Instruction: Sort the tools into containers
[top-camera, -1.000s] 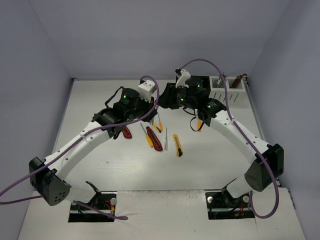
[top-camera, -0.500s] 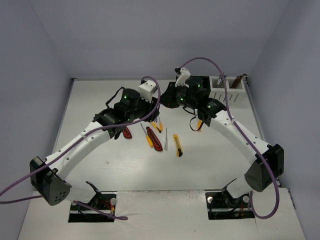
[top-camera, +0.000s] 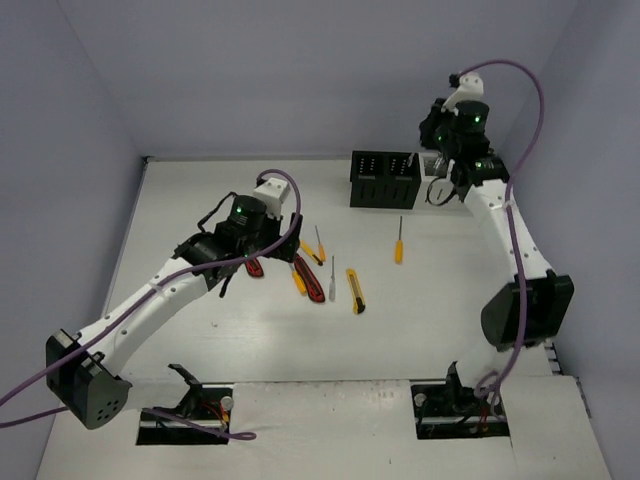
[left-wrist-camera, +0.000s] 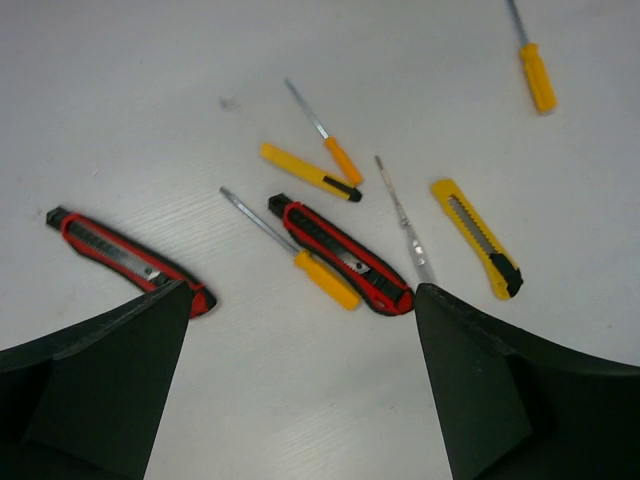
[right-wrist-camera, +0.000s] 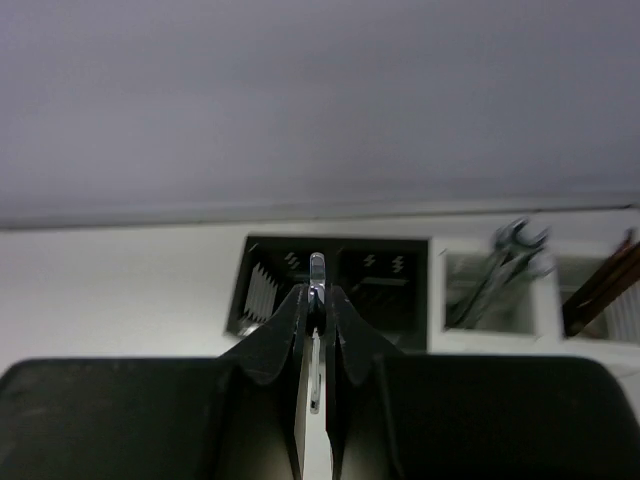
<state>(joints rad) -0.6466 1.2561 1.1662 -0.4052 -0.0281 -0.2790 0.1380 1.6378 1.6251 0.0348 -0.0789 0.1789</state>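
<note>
Top view: left arm reaches over the middle of the worktop, its wrist above the loose tools. Jaw state is not readable from here. Lying flat near mid-worktop are one red-black knife, an orange screwdriver, a second red-black knife just beside it, and a yellow knife. A lone orange screwdriver lies further right, well apart. Black container sits by the far edge, right of centre. Right arm is up high near the far right corner.

Left wrist view: left gripper has its jaws spread wide with nothing between them, and both fingers are clear of the tools. On the worktop below there is also a thin silver tool, a small yellow knife and a short orange screwdriver.

Right wrist view: right gripper has its jaws pinched tight on a silver wrench, held upright in the air on the near side of the black container, in line with its centre divider. White container is just right of the black one. Its left compartment holds wrenches standing upright. The right compartment holds dark reddish items, too blurred to name.
</note>
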